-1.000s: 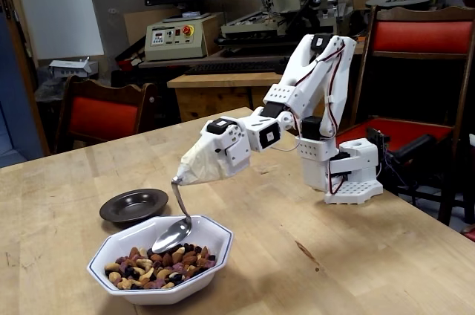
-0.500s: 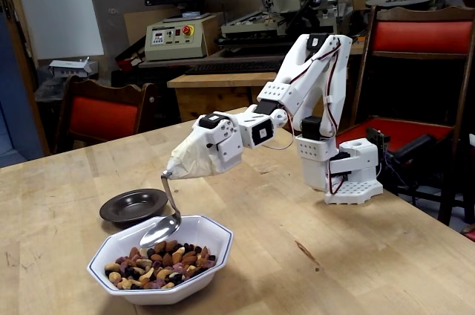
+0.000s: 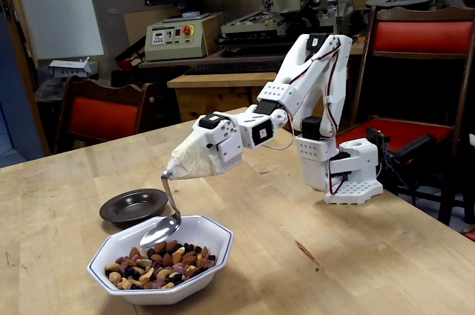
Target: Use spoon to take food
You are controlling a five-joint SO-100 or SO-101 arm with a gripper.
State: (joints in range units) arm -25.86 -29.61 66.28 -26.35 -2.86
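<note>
1. The scooping looks barely begun: the spoon [image 3: 165,220] hangs with its oval bowl just above the back part of the food [image 3: 159,264], and I see nothing heaped in the bowl of the spoon, though its upper face is turned partly away from the camera.
2. Done so far, as far as the fixed view shows: the spoon is mounted on the arm and carried over the white octagonal bowl [image 3: 215,244]. Left to do, in my judgement: dip the spoon into the nuts, lift a load, and carry it off, perhaps to the dark saucer [image 3: 134,206], which lies empty just behind the bowl.
3. The tool [image 3: 172,172] is swathed in beige tape down to its tip, so I cannot tell whether its fingers stand apart or pressed together; the spoon's handle comes out of the wrapped tip and is evidently fixed there.
4. The spoon's thin handle runs down and slightly right from the tool, then curves into the shiny bowl, which lies directly below the tool, tilted, near the rear-left rim of the dish.
5. The food, a mix of brown almonds, pale cashews and dark pieces, fills the white bowl at the near edge of the wooden bench [image 3: 356,255], below and in front of the tool.
</note>
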